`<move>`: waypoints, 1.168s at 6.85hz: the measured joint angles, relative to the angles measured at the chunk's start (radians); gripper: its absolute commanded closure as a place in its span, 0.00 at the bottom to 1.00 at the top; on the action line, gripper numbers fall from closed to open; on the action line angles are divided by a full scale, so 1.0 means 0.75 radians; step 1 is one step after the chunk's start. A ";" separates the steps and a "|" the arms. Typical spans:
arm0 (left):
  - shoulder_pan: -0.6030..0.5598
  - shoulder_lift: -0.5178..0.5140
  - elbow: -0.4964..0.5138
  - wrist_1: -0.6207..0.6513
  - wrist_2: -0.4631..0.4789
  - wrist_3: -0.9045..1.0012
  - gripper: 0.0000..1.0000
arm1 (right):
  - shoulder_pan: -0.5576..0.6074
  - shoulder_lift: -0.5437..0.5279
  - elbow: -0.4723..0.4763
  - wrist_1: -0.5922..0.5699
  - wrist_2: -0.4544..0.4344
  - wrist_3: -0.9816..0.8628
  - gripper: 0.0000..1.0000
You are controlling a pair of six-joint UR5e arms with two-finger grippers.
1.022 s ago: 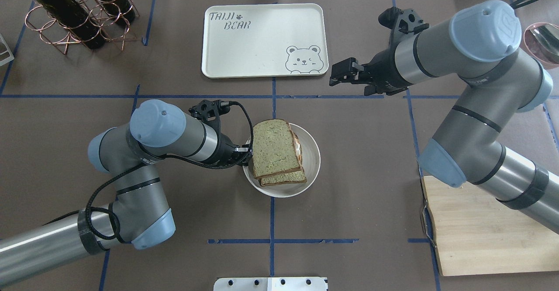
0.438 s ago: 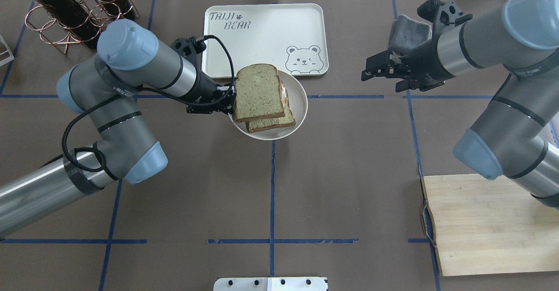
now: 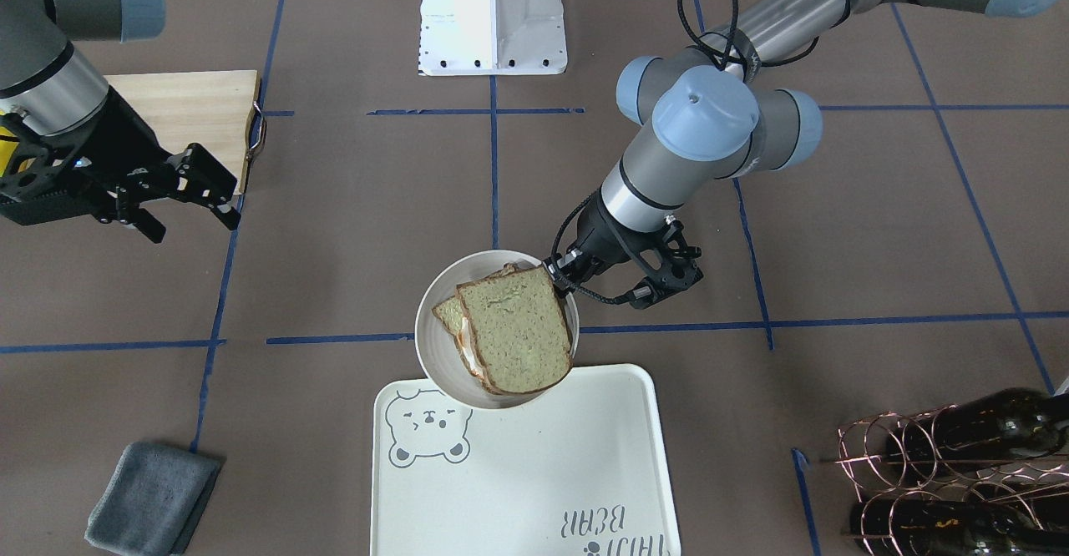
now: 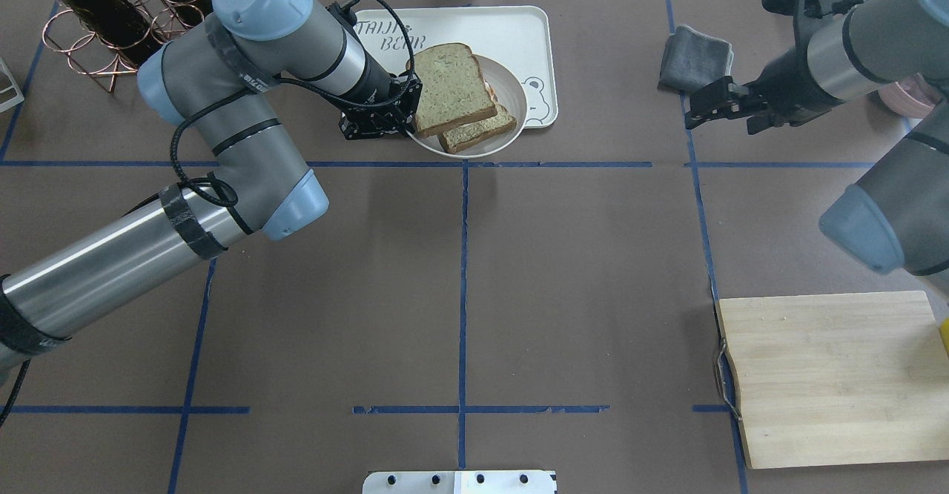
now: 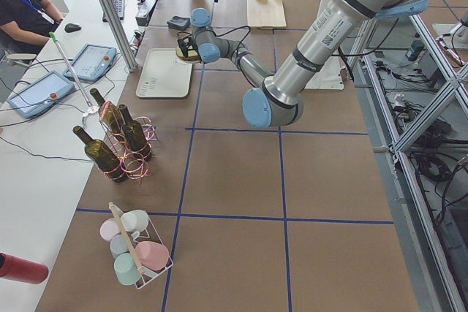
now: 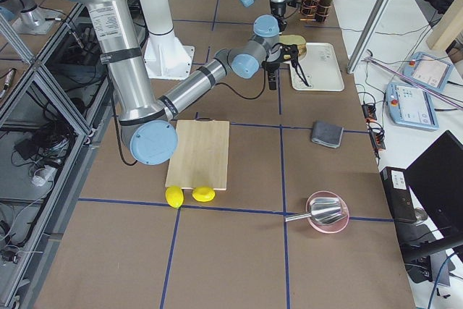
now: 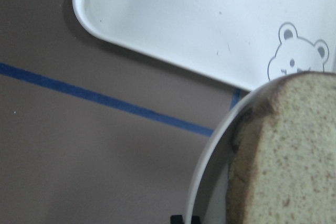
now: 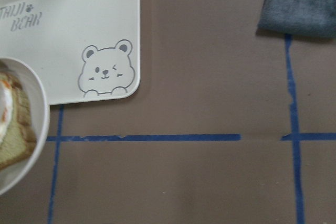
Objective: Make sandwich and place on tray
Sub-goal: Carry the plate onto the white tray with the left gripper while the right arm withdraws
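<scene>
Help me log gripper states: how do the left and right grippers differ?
The left gripper is shut on the bowl's rim, holding the sandwich partly over the tray; the right gripper is open and empty. The left is at the tray, the right near the grey cloth. Both are two-fingered.

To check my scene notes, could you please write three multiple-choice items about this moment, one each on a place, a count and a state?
1. Where is the bowl holding the sandwich?
A) at the table's middle
B) at the tray's edge by the bear drawing
C) by the robot's base

2. How many lemons lie beside the cutting board?
A) one
B) two
C) four

3. How is the right claw?
A) open and empty
B) shut on the bowl
C) shut on the sandwich

Answers: 1 B, the overhead and front views show it overlapping that edge; 2 B, two yellow fruits lie at the board's end; 3 A, its jaws stand apart with nothing between.
</scene>
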 measured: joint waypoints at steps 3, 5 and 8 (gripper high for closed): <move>-0.005 -0.148 0.333 -0.217 0.125 -0.321 1.00 | 0.170 -0.007 -0.008 -0.353 0.007 -0.558 0.00; -0.005 -0.190 0.524 -0.365 0.258 -0.424 1.00 | 0.258 -0.038 -0.006 -0.449 0.041 -0.746 0.00; 0.000 -0.201 0.659 -0.474 0.347 -0.441 0.48 | 0.313 -0.064 -0.009 -0.465 0.080 -0.814 0.00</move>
